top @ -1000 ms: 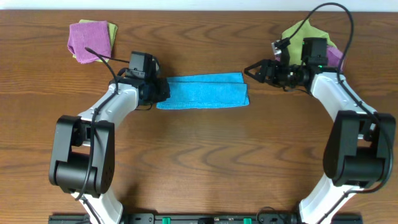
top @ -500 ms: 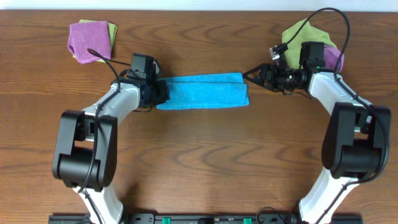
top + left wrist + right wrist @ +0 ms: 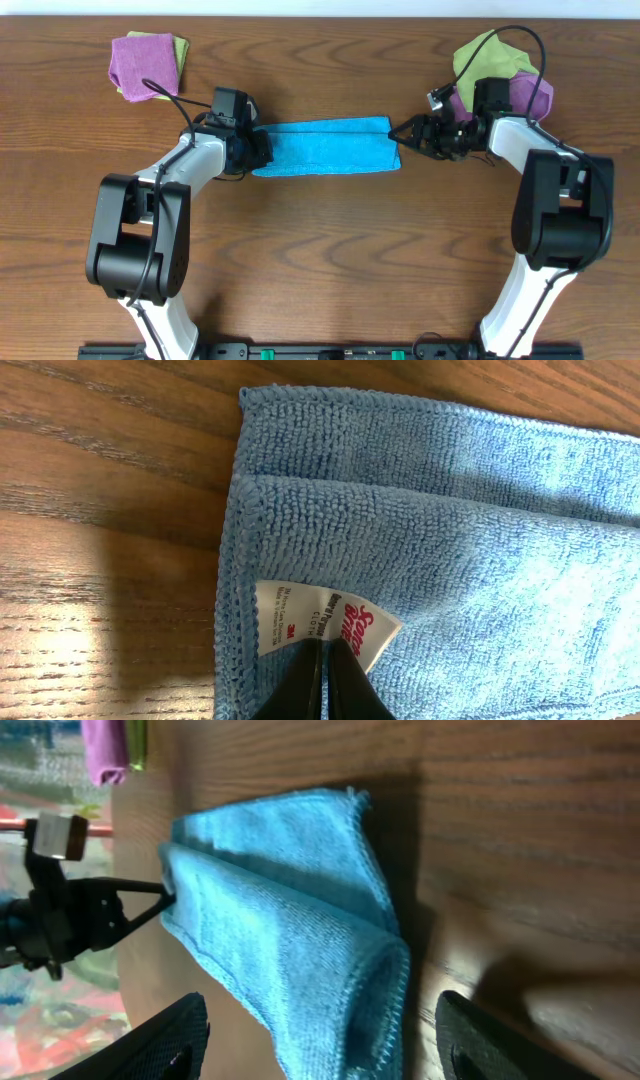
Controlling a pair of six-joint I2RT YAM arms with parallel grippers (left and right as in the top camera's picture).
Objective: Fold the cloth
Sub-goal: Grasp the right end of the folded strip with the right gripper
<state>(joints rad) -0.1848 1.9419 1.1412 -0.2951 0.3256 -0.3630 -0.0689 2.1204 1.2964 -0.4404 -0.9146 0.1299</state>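
The sky-blue cloth [image 3: 325,148] lies folded into a long strip across the table's middle. My left gripper [image 3: 256,146] is at its left end; in the left wrist view its fingers [image 3: 327,680] are pressed together on the cloth [image 3: 450,550] at the white tag [image 3: 325,620]. My right gripper [image 3: 400,133] is open at the cloth's right end. In the right wrist view its two fingers [image 3: 320,1045] stand wide apart on either side of the cloth's folded right end [image 3: 300,940], not closed on it.
A purple cloth on a yellow-green one [image 3: 145,63] lies at the back left. Another yellow-green and purple pile [image 3: 500,65] lies at the back right, behind my right arm. The table is brown wood [image 3: 320,260].
My right gripper has moved down at the cloth's right end. The left gripper and the cloth have stayed in place.
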